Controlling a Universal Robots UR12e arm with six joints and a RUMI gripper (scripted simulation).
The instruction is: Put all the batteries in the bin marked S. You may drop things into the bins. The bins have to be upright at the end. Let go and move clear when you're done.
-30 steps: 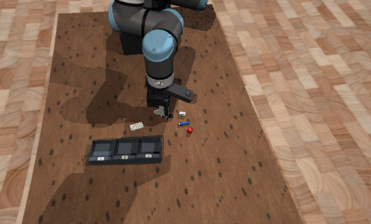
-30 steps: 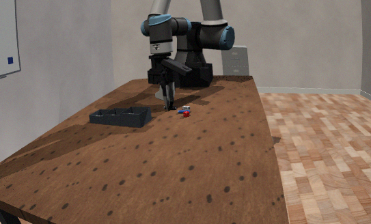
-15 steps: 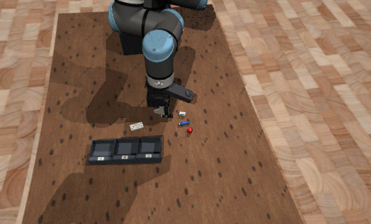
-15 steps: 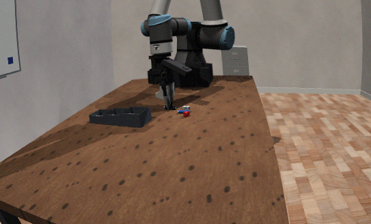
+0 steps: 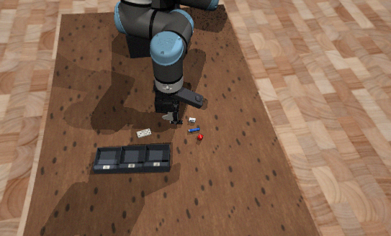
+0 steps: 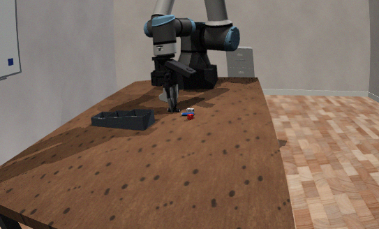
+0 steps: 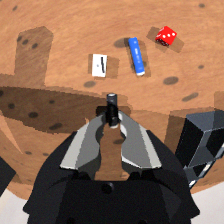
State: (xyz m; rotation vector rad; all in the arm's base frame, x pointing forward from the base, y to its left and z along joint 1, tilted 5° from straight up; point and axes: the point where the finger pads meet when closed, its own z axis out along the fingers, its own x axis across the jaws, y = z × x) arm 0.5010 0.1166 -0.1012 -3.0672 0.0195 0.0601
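My gripper (image 5: 175, 121) (image 6: 173, 109) (image 7: 112, 111) is down at the table top, shut on a small black battery (image 7: 112, 106) that sticks out past the fingertips in the wrist view. A blue battery (image 5: 194, 129) (image 6: 186, 114) (image 7: 136, 56) lies on the table just right of the gripper. The dark three-compartment bin (image 5: 115, 168) (image 6: 125, 122) (image 7: 205, 142) stands upright to the front left of the gripper. Its labels are too small to read.
A red die (image 5: 200, 137) (image 6: 190, 117) (image 7: 165, 35) lies beside the blue battery. A small white block (image 5: 191, 119) (image 6: 190, 110) (image 7: 99, 65) lies just behind it. A white domino (image 5: 144, 133) lies between the gripper and the bin.
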